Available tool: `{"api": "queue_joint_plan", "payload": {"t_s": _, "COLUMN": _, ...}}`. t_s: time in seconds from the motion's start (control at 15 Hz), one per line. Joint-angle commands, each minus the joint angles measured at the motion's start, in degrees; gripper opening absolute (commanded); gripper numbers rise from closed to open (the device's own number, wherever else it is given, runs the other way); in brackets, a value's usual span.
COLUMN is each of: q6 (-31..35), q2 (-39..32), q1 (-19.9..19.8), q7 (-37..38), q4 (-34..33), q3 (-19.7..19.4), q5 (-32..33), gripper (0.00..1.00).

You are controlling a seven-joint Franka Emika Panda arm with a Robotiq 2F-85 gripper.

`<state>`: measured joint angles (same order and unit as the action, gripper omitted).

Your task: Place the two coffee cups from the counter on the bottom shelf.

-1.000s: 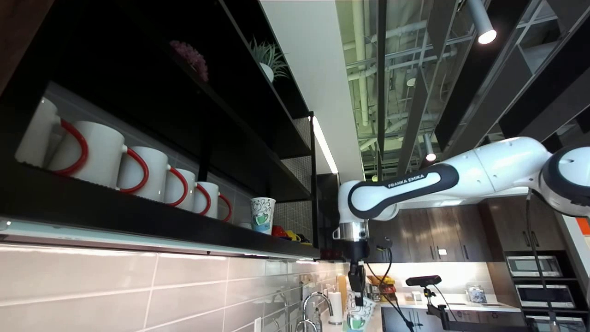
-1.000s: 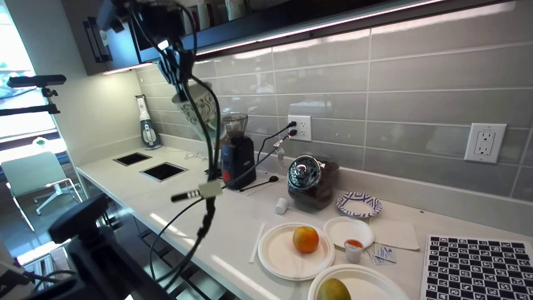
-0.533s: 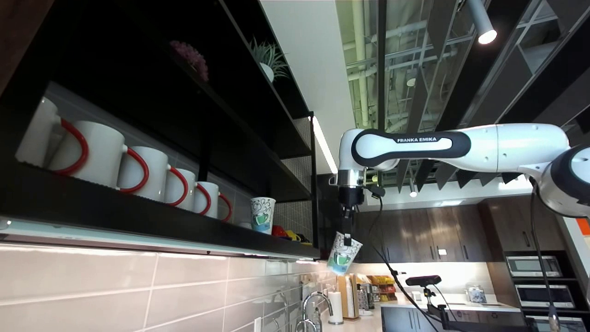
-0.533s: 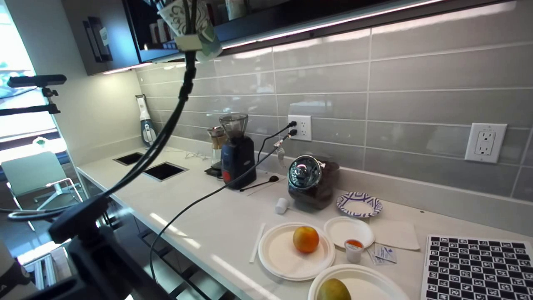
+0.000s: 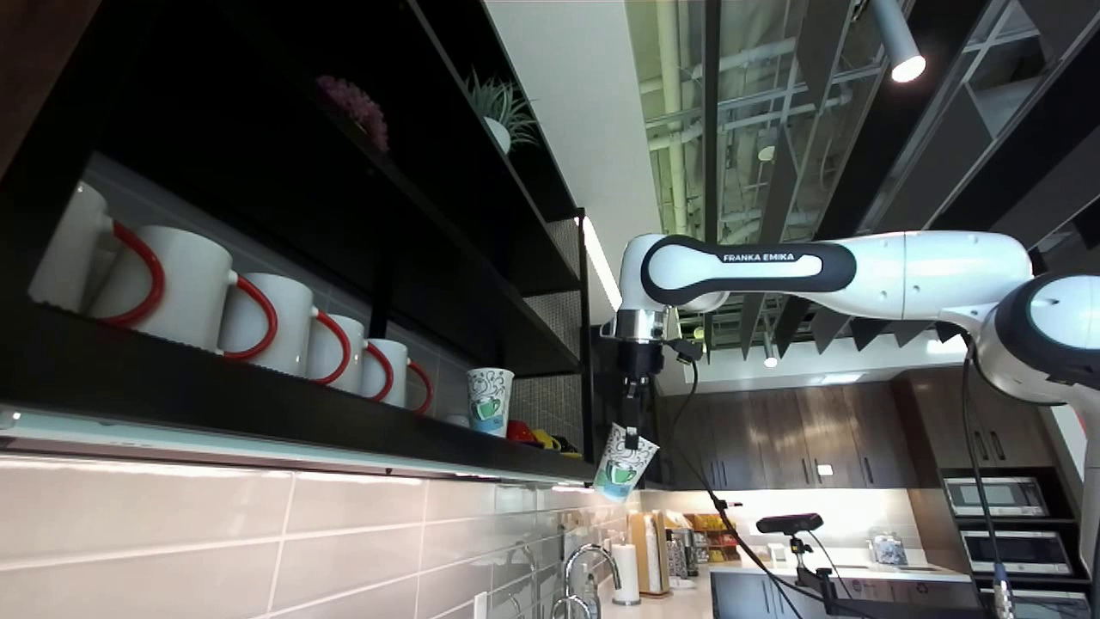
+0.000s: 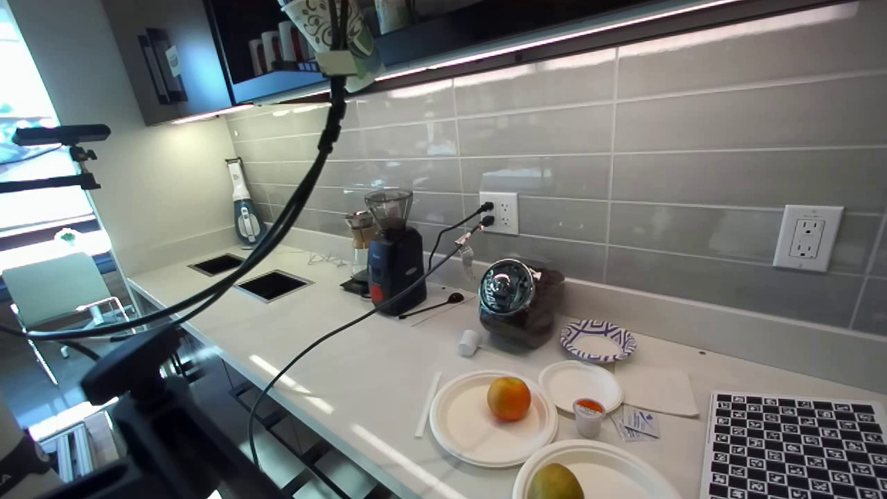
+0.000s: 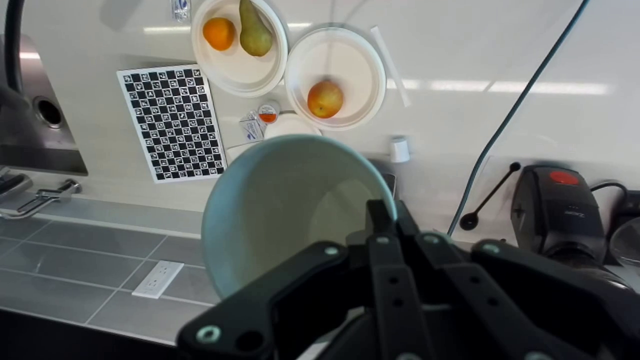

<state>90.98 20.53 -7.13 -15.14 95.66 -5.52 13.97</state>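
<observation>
- Right, my gripper (image 5: 632, 439) is pinching a paper coffee cup (image 5: 620, 472) by one side of its rim.
- That cup hangs tilted: in an exterior view its long axis slants, mouth higher, base down toward the bottom shelf (image 5: 344, 423).
- It shows outside the shelf's front edge, and I judge the base too low to pass over; I'd call for lift, then straightening, then moving inward.
- The other cup (image 5: 490, 401) stands upright on that board near its front edge, beyond the mugs with red handles (image 5: 182, 288); mine likely belongs alongside.
</observation>
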Motion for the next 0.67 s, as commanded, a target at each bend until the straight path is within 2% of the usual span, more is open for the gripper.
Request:
{"api": "queue_joint_plan", "payload": {"t_s": 0.0, "q6": 1.0, "q2": 0.2, "q1": 0.9, "q7": -0.4, "q4": -0.5, "q3": -0.4, "q5": 2.0, "gripper": 0.01}}
{"api": "queue_joint_plan", "payload": {"t_s": 0.13, "q6": 3.4, "q2": 0.1, "q1": 1.1, "q7": -3.4, "q4": -2.1, "q3": -0.6, "q5": 3.6, "gripper": 0.01}}
{"api": "queue_joint_plan", "payload": {"t_s": 0.33, "q6": 7.3, "q2": -1.3, "q1": 2.1, "q7": -12.2, "q4": -6.2, "q3": -2.1, "q5": 4.1, "gripper": 0.01}}
{"api": "queue_joint_plan", "payload": {"t_s": 0.6, "q6": 7.7, "q2": -4.6, "q1": 4.5, "q7": -26.4, "q4": -13.4, "q3": -5.7, "q5": -0.7, "gripper": 0.01}}
